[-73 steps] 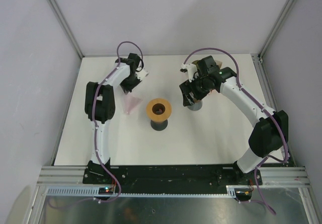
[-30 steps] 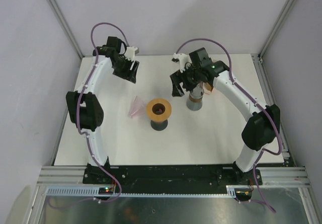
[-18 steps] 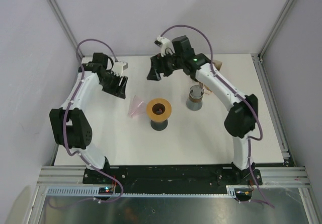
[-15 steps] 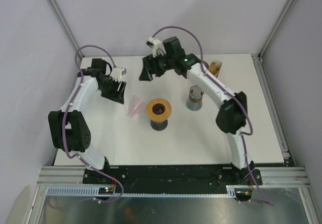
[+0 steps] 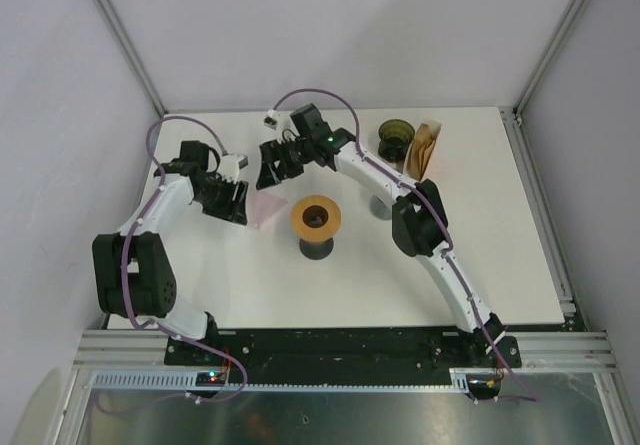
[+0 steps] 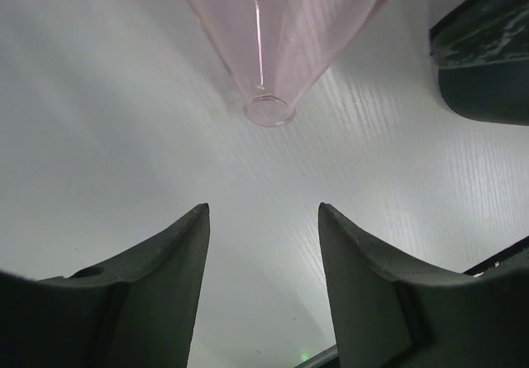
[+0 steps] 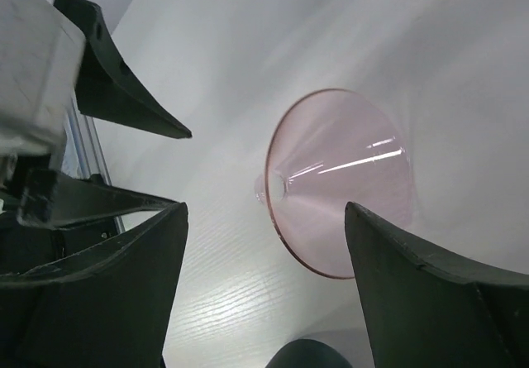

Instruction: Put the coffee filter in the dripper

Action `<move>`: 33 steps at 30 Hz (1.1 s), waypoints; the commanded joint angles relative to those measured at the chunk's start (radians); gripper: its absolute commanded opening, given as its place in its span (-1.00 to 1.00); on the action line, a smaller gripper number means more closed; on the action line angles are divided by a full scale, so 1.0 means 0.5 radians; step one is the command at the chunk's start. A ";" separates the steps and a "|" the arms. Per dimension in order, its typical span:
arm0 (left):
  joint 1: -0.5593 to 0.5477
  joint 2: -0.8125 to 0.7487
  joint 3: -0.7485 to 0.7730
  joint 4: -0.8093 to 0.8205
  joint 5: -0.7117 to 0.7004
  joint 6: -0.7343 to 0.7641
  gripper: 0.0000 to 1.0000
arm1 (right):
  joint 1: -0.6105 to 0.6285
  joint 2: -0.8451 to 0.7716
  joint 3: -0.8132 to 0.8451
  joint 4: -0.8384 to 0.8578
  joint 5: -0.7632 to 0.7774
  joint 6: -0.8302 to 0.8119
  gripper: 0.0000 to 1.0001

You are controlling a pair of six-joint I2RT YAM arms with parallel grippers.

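Pink dripper [image 5: 265, 208] lay on its side on the tabletop [image 5: 480, 245] — left tool [image 6: 263, 219] facing its spout, right tool [image 7: 264, 211] near it — both spread wide, holding nothing.

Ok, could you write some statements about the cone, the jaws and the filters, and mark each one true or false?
1. The pink cone lies on its side on the table. True.
2. The left jaws grip the cone. False: they are open and apart from it, facing its narrow tip.
3. The right jaws are open. True.
4. The filters lie beside the orange ring. False: they stand near the far right corner, next to the dark cup.
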 commanded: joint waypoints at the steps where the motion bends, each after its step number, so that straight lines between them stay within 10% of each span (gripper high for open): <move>1: 0.117 -0.052 -0.042 0.136 0.069 -0.043 0.19 | -0.001 0.032 0.095 0.127 -0.119 0.009 0.60; 15: 0.153 0.012 -0.097 0.207 0.115 -0.061 0.18 | 0.033 0.276 0.134 0.395 -0.333 0.062 0.30; 33: 0.155 -0.057 -0.077 0.209 0.081 -0.024 0.18 | 0.053 0.221 0.040 0.427 -0.389 0.006 -0.93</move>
